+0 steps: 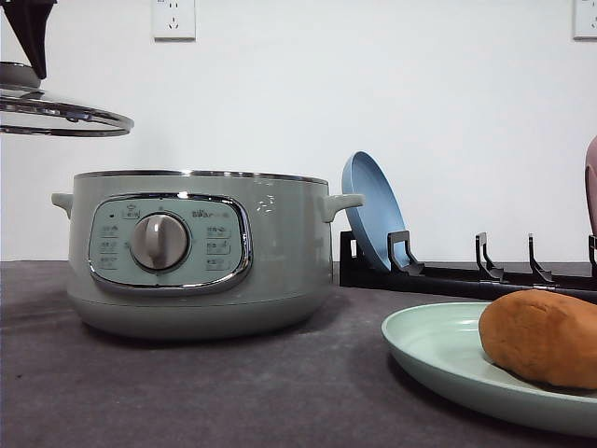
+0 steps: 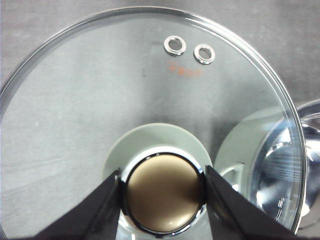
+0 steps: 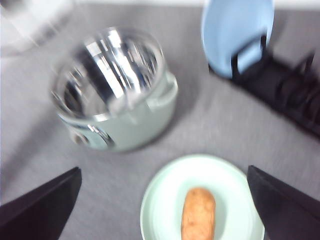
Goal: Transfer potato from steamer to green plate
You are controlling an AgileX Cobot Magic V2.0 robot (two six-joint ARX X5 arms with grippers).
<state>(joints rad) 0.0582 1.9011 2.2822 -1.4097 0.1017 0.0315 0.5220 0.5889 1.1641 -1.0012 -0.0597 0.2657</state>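
Note:
The potato [image 1: 546, 336] is a brownish-orange lump lying on the green plate [image 1: 429, 350] at the front right of the table. It also lies lengthwise on the green plate [image 3: 165, 205] in the blurred right wrist view as the potato [image 3: 198, 214]. My right gripper [image 3: 163, 169] hovers high above it, open, its fingers wide apart with nothing between them. The steamer [image 1: 196, 252] stands uncovered at centre left, and its shiny bowl [image 3: 112, 70] looks bare inside. My left gripper [image 2: 162, 200] is shut on the lid's knob [image 2: 162, 197] and holds the glass lid [image 1: 61, 117] in the air, left of and above the steamer.
A blue plate [image 1: 373, 210] stands on edge in a black dish rack [image 1: 485, 275] behind the green plate. A pinkish-brown object [image 1: 591, 187] shows at the right edge. Dark grey tabletop [image 1: 280, 383] lies open between steamer and green plate. A white wall stands behind.

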